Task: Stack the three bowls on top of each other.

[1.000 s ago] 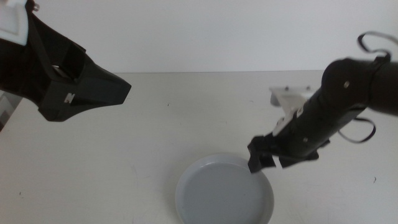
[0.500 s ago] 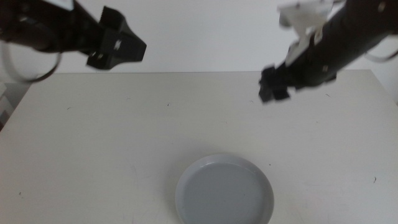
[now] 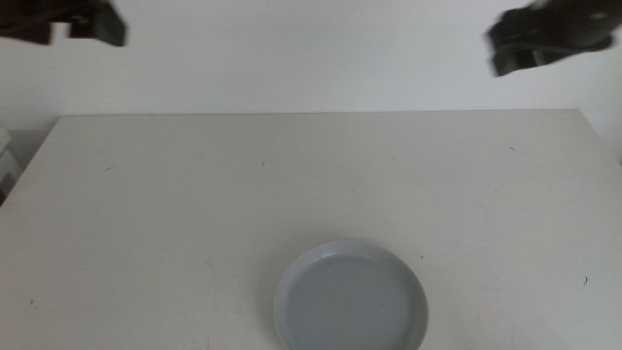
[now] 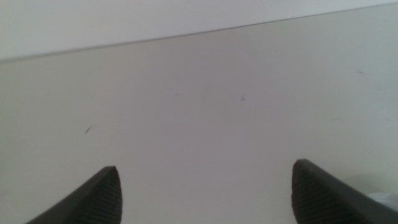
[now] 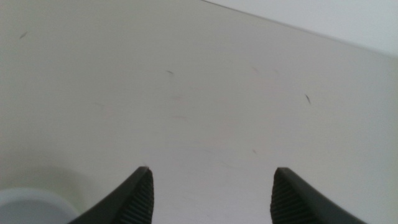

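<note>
I see one shallow grey-blue plastic bowl (image 3: 350, 297) near the white table's (image 3: 175, 214) front edge, my left gripper (image 4: 202, 193) and right gripper (image 5: 210, 196) raised, the left wide open, the right half open, both empty; only one bowl shows, so the stack risks being wrongly judged finished.

Right end effector (image 5: 210, 196) half open (empty) above table (image 5: 205, 93); bowl (image 5: 28, 208) near.

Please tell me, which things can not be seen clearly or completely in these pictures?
- Grey-blue bowl: the middle view's bottom edge cuts its near rim; whether other bowls lie beneath it cannot be told.
- Left gripper and right gripper: in the middle view both are blurred at the top corners.
- Right wrist view: only a sliver of the bowl shows at a corner.
</note>
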